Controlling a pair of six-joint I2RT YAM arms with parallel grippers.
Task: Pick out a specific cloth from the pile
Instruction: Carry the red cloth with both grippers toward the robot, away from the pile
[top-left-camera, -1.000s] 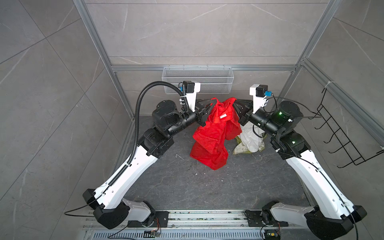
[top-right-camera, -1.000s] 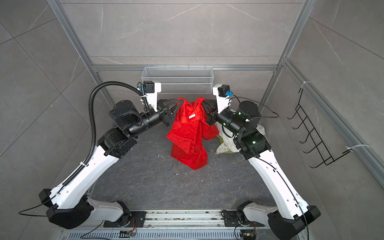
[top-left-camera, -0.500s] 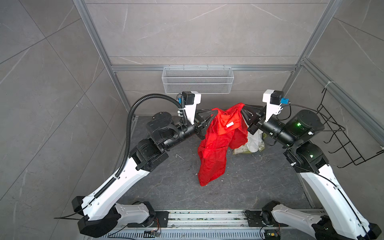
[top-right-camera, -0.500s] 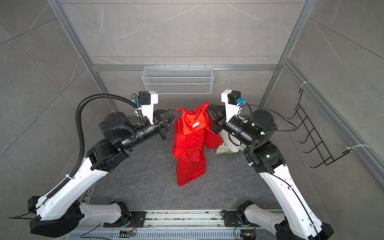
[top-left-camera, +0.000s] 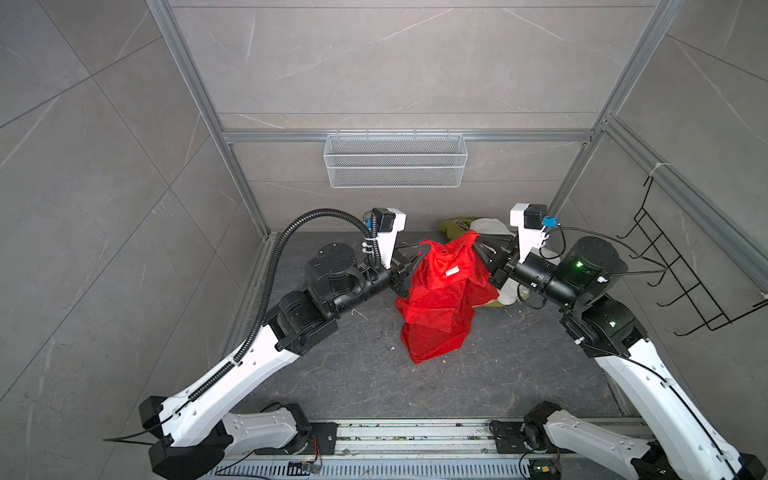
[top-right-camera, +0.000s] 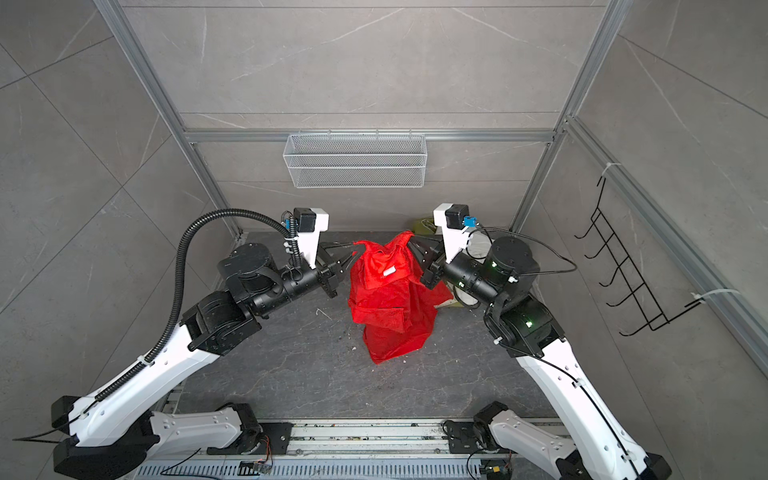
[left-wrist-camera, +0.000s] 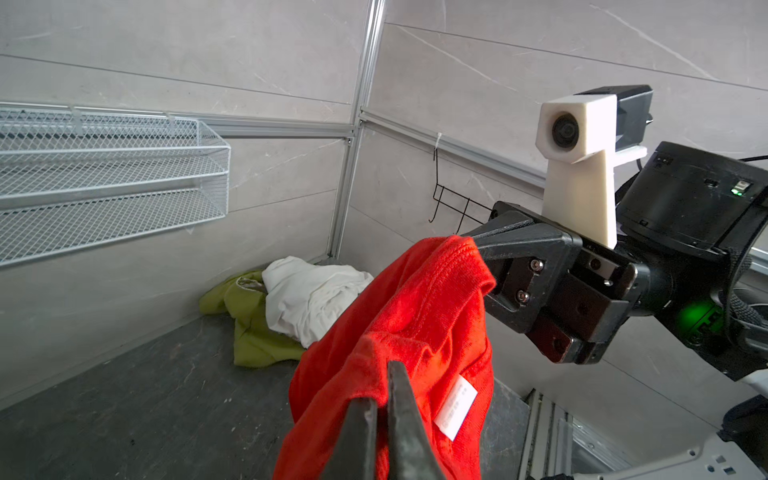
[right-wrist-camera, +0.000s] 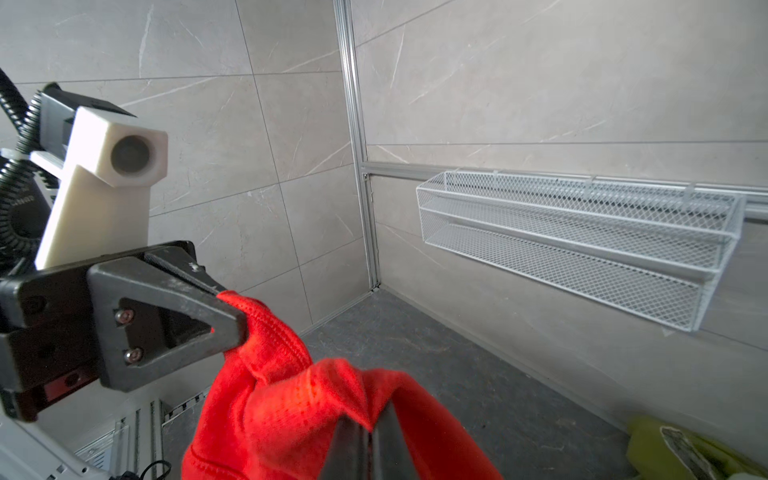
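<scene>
Bright red thin fabric cloth (top-left-camera: 442, 299) with small white label (top-left-camera: 451, 272) hangs between both arms, over the middle of the dark grey stone-look floor (top-left-camera: 365, 382). Left gripper (top-left-camera: 422, 251) pinches one top corner with jaws pressed together on the fabric; right gripper (top-left-camera: 478, 245) pinches the other top corner the same way. The wrist views confirm it: left fingers (left-wrist-camera: 399, 415) clamp a red fold, right gripper (left-wrist-camera: 473, 245) bites the hem.

Change over the last second: the arms have dropped, and the red cloth, hanging clear a moment ago, now sags with its lower end bunched on the floor.

Rest of the pile (left-wrist-camera: 286, 303), white garment (left-wrist-camera: 311, 295) over olive-green garment (left-wrist-camera: 249, 328), sits in the far right corner, apart from the red cloth in the left wrist view. White wire mesh basket (top-left-camera: 395, 160) on the back wall.

Judgement: separation done; looks like lowering to lay it down. Risk: landing crumpled.
</scene>
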